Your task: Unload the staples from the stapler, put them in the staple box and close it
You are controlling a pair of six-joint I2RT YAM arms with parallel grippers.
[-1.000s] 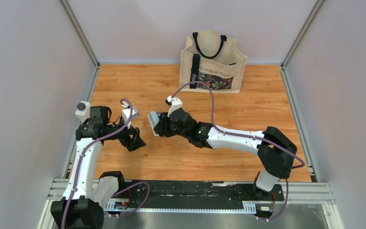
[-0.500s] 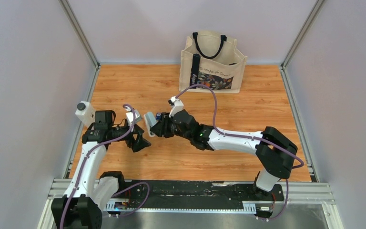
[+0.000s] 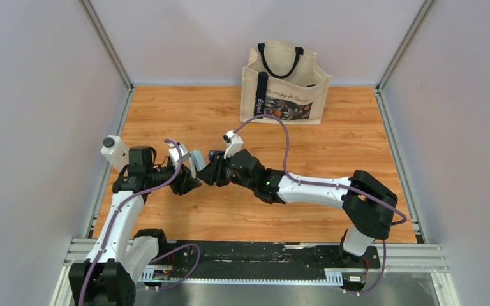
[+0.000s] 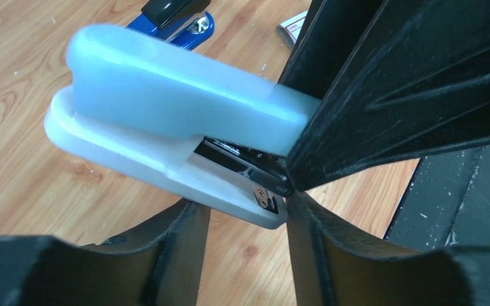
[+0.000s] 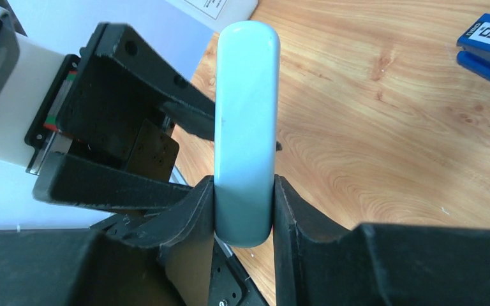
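On the wooden table (image 3: 357,146), just behind the right gripper (image 3: 209,173), the dark blue stapler (image 4: 198,35) lies flat. Nothing holds it. A black top part and a silvery rivet show on it.

- A small box with a red-and-white label (image 4: 291,29) lies near it on the wood, apart from it.
- Right gripper: jaws closed firmly on one end of a long pale blue piece (image 4: 166,95), one finger pressed to each long side. The piece is held clear of the table.
- Pale blue piece: two pale halves with a dark metal rail between them, and a small metal plate at the front corner.
- Left gripper (image 4: 247,217): jaws partly apart, one on either side of the front corner of the pale piece. One finger (image 4: 306,255) looks to be at that corner. The other finger stands off, with bare wood visible in the gap. It has no hold on the piece.
- In the top view the two grippers meet nose to nose over the left-centre of the table.
- A cloth tote bag (image 3: 285,83) stands upright at the far edge, well apart.
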